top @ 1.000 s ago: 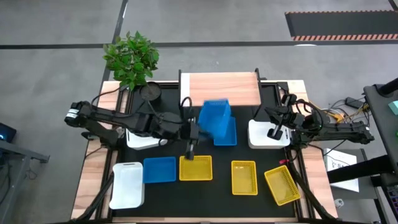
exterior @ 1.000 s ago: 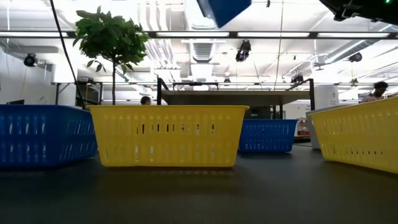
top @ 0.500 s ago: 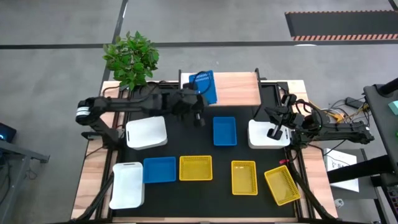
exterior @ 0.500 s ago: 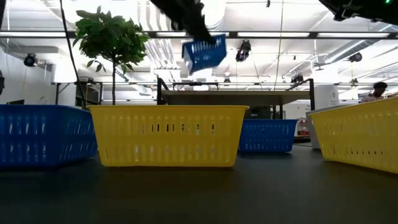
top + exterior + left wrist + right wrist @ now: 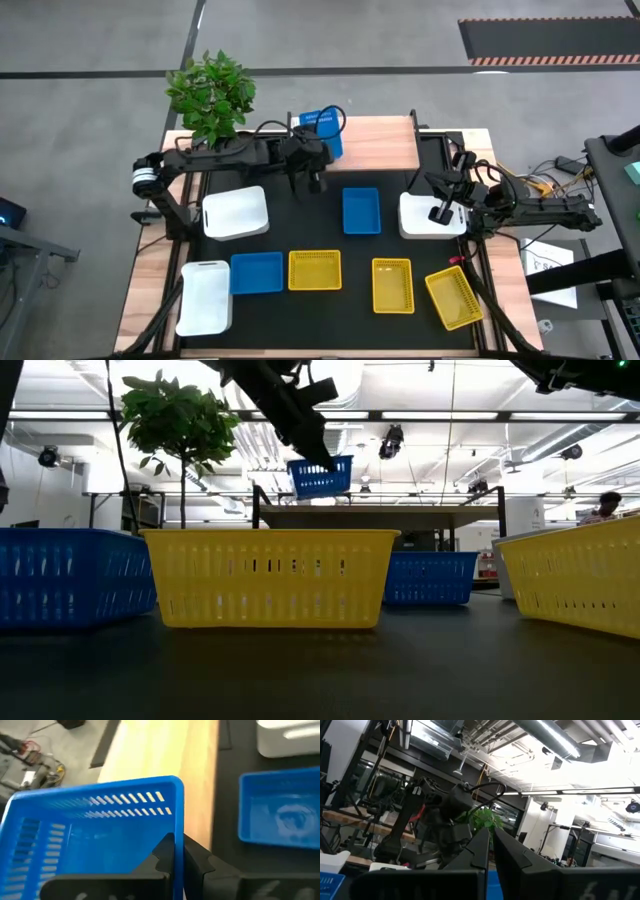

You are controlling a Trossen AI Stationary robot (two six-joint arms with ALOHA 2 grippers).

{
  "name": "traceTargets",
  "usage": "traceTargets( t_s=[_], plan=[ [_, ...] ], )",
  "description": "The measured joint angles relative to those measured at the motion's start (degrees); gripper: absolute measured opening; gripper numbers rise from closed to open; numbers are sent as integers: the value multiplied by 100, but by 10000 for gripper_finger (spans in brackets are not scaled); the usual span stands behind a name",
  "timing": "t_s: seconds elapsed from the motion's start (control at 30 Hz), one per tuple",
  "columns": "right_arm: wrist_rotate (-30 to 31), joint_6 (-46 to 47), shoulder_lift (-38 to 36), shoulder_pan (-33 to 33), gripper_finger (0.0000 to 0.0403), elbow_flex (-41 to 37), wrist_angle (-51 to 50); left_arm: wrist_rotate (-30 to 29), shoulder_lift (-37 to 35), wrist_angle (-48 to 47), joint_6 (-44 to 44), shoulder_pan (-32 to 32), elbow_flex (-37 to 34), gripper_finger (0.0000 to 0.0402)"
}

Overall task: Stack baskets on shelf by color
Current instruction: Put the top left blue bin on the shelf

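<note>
My left gripper (image 5: 320, 148) is shut on a blue basket (image 5: 322, 124) that hangs just above the left end of the wood-topped shelf (image 5: 375, 142). In the low view the basket (image 5: 321, 477) shows under the dark arm. Down on the black mat stand two more blue baskets (image 5: 361, 210) (image 5: 257, 272), three yellow ones (image 5: 315, 270) (image 5: 392, 285) (image 5: 452, 297) and white ones (image 5: 235, 213) (image 5: 205, 297). My right gripper (image 5: 438, 210) waits shut over a third white basket (image 5: 415, 222) at the table's right. My left gripper (image 5: 179, 852) grips one side wall of the blue basket (image 5: 178, 815) at its rim, one finger inside (image 5: 162, 851) and one outside (image 5: 196, 857). The fingers slant down from the table's left side. The basket hangs clear of the shelf (image 5: 150, 760), open side up, slightly tilted.
A potted plant (image 5: 212, 92) in a black pot (image 5: 243, 148) stands at the far left beside the shelf. Most of the shelf top to the right of the held basket is bare wood. The yellow basket (image 5: 270, 575) fills the low view's front.
My left gripper has carried the blue basket from above the middle of the mat toward the far edge, then down over the shelf's left end. The basket, steeply tipped before, now hangs nearly level. The gripper stays shut on it.
</note>
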Motion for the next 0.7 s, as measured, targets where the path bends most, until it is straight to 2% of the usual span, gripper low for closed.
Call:
traceTargets(
  t_s=[0.37,0.57,0.7],
  plan=[
    [4,0,0,-1,18,0,0,92,-9,-69,68,153,-4,0],
    [3,0,0,0,18,0,0,346,-9,-60,284,303,-17,0],
    [2,0,0,-1,18,0,0,366,-9,-71,284,390,-59,14]
  ],
)
